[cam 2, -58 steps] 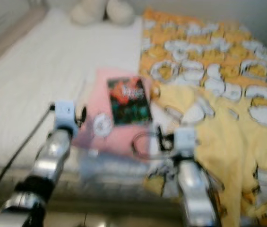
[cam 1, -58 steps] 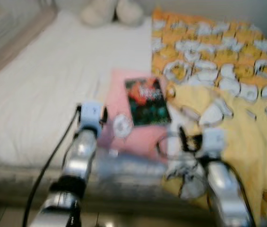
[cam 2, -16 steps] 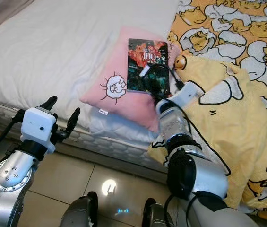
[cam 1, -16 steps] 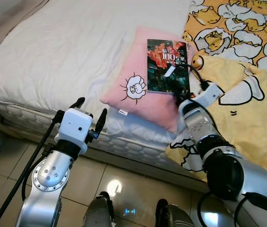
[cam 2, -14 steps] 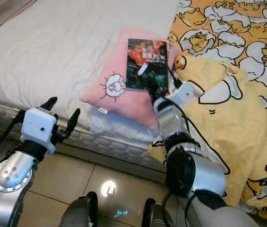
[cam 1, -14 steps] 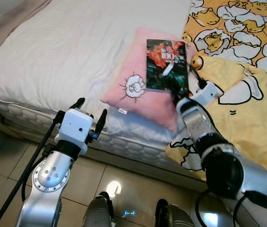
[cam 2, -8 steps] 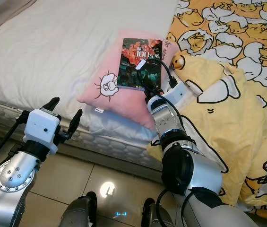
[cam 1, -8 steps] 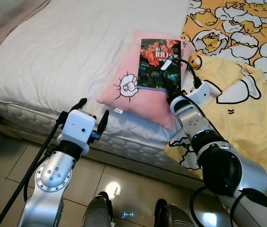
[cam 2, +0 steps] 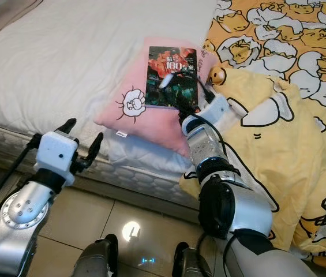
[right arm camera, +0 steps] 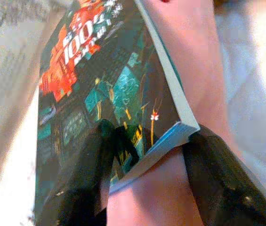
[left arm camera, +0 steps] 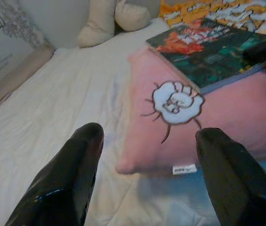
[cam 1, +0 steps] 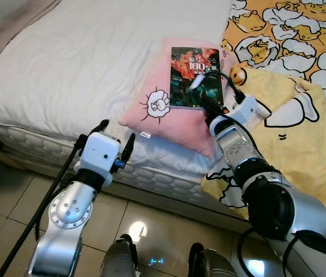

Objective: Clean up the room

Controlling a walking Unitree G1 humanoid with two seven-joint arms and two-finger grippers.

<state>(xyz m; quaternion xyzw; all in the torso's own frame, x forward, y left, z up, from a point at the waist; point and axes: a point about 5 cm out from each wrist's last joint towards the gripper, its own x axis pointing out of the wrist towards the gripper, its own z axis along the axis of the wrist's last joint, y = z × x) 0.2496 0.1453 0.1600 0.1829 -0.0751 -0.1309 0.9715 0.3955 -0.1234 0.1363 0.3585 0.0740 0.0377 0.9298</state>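
Note:
A dark book (cam 1: 196, 70) with a red and green cover lies on a pink pillow (cam 1: 163, 118) at the bed's near edge. My right gripper (cam 1: 208, 107) reaches over the pillow to the book's near corner. In the right wrist view the right gripper (right arm camera: 147, 155) is open, one finger (right arm camera: 92, 174) resting on the cover and the other (right arm camera: 217, 183) beside the book's edge against the pillow. My left gripper (cam 1: 115, 133) is open and empty, hovering off the mattress edge, aimed at the pillow's fist drawing (left arm camera: 177, 103).
The white mattress (cam 1: 82, 63) stretches left and back. A yellow blanket (cam 1: 301, 115) with egg cartoons covers the bed's right side and hangs over the edge. A cream plush toy (left arm camera: 114, 16) lies at the bed's far end. Tiled floor (cam 1: 1, 213) is below me.
I have come up to the bed since the blurred frames. Over the last second the right gripper has closed in on the book's near corner. The left arm has edged slightly forward.

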